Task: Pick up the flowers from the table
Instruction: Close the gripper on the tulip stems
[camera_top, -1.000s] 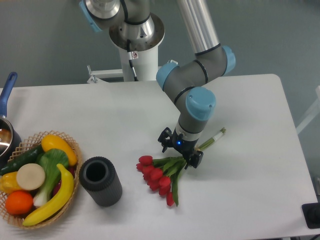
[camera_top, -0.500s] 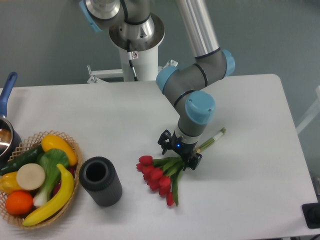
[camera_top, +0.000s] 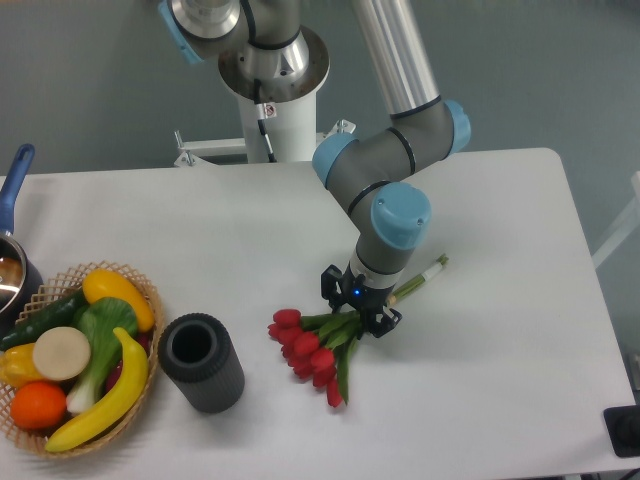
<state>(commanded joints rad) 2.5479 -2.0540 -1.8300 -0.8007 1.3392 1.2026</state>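
The black two-finger gripper (camera_top: 360, 306), jaws closed around the red tulip bunch's (camera_top: 318, 345) green stems, risks the heavy blooms sagging and slipping free

The gripper (camera_top: 358, 304) is pressing down over the stems of the flowers (camera_top: 312, 353), its fingers closing around them on the table (camera_top: 480, 380). A dark cylinder (camera_top: 201, 362) is standing beside a wicker basket (camera_top: 150, 300) of fruit and vegetables.
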